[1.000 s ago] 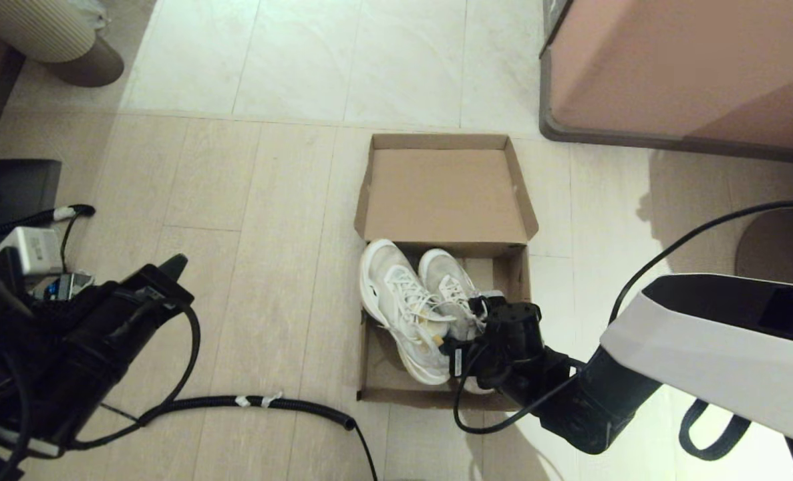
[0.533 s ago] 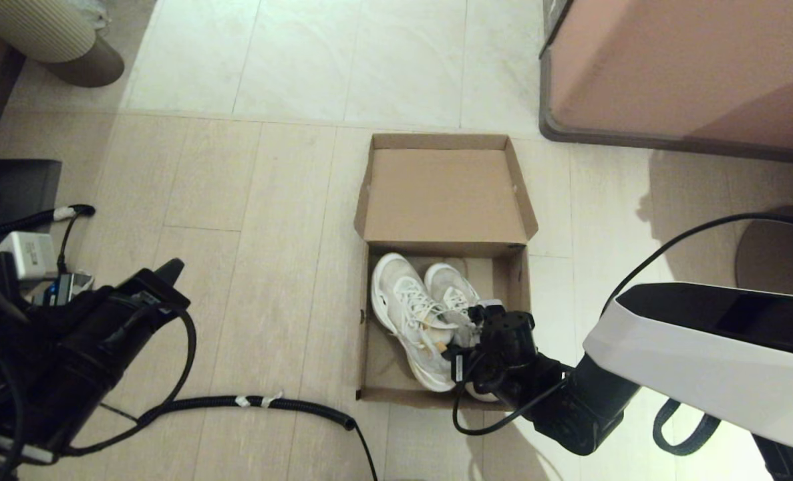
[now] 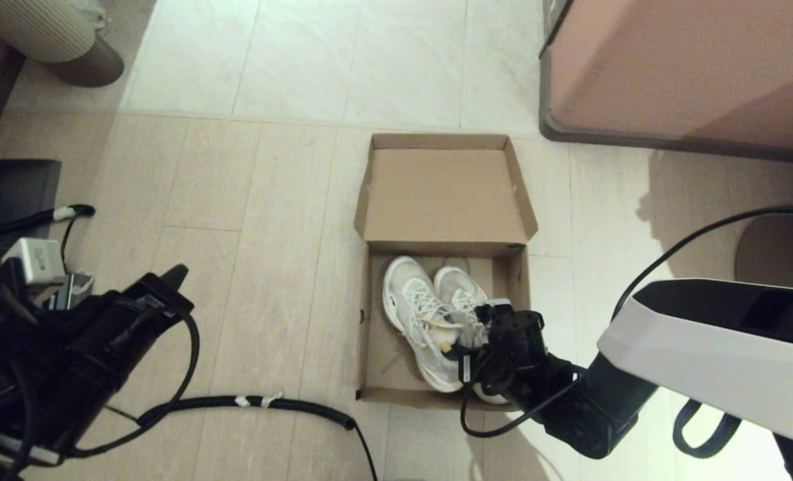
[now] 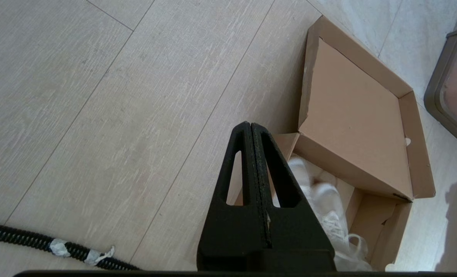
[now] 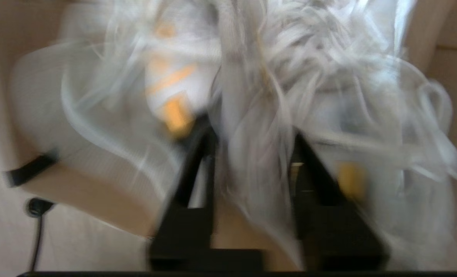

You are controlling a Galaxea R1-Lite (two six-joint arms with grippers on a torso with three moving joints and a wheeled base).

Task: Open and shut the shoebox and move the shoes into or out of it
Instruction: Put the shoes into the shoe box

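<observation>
Cardboard, plain and brown: the shoebox [image 3: 444, 200] sits on the pale wood-look floor [image 3: 249, 200] with its lid flipped back flat on the far side. Inside the tray lie the 2 shoes [image 3: 429, 314] — white lace-up sneakers, side by side, toes toward the lid hinge, toward the right wall of the tray. The right gripper [image 3: 483, 327] is down in the box at the heel end, its fingers [image 5: 197, 169] opening around the bunched inner sides of both shoes. The left gripper [image 4: 251, 130] hangs well apart, over the floor to the left, jaws pressed together and holding nothing. A black ribbed cable [image 3: 269, 403] lies on the floor near the box's front-left corner — a pinkish-brown cabinet [image 3: 683, 67] stands beyond on the right.
</observation>
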